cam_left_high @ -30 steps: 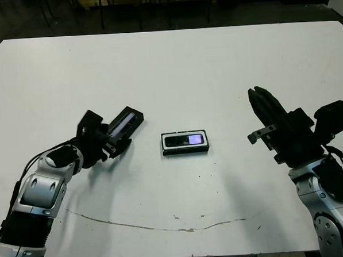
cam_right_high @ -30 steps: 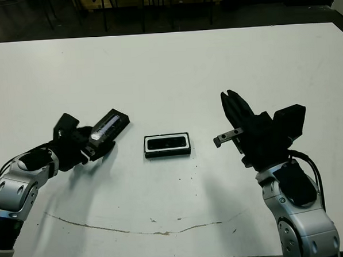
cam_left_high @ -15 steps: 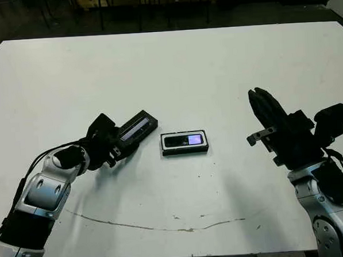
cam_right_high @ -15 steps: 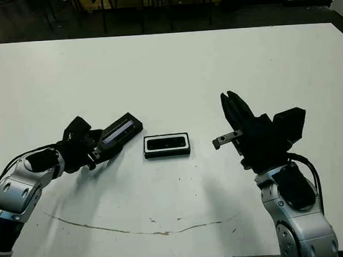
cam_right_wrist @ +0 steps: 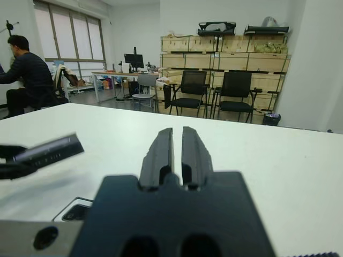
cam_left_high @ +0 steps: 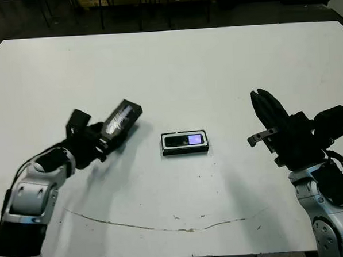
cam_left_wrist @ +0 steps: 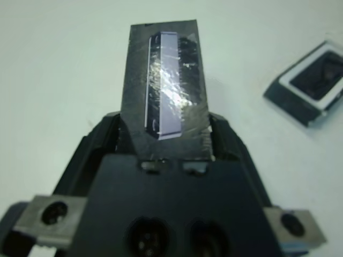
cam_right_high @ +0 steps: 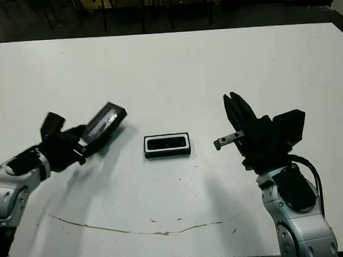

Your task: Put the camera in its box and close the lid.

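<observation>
The box (cam_left_high: 185, 143) lies at the table's middle with the camera (cam_left_high: 183, 140) inside it, its small bluish screen facing up. To the box's left, the lid (cam_left_high: 121, 119) is held tilted above the table, its shiny printed picture showing. My left gripper (cam_left_high: 106, 140) is shut on the lid's near end; in the left wrist view the lid (cam_left_wrist: 166, 96) rises between the fingers (cam_left_wrist: 110, 131), with the box (cam_left_wrist: 313, 83) off to one side. My right gripper (cam_left_high: 268, 109) hovers to the right of the box, shut and holding nothing.
A thin brown scratch line (cam_left_high: 165, 225) runs across the white table (cam_left_high: 174, 65) near its front edge. Dark chairs stand beyond the far edge. In the right wrist view a person (cam_right_wrist: 24, 72) sits at a desk far off.
My left gripper, with the lid in it, has risen. The right arm has barely moved.
</observation>
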